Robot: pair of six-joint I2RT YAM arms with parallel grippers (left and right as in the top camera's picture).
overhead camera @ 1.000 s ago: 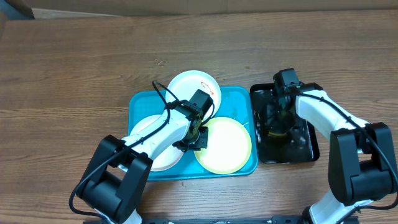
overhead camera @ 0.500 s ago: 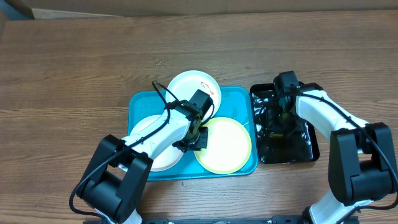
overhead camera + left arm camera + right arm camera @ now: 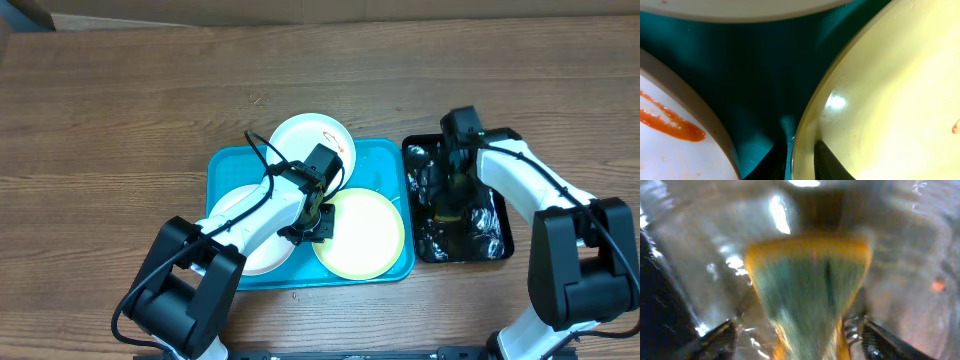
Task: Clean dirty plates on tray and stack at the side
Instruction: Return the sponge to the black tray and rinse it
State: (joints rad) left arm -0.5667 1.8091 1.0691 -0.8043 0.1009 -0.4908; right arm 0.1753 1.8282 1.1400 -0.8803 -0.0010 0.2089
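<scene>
Overhead, my left gripper (image 3: 321, 217) pinches the yellow-green plate (image 3: 368, 238) by its rim, mid-tray (image 3: 378, 162). Right of the tray, my right gripper (image 3: 450, 205) gapes empty around the sponge (image 3: 810, 290). I'd clamp it squarely before lifting.

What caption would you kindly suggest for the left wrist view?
Left hand pinches rim of yellow-green plate on turquoise tray.

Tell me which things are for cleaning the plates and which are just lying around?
For the job: back white plate, left white plate, yellow-green plate, turquoise tray, sponge, black tray.
Just lying about: brown cardboard at the far edge.
</scene>
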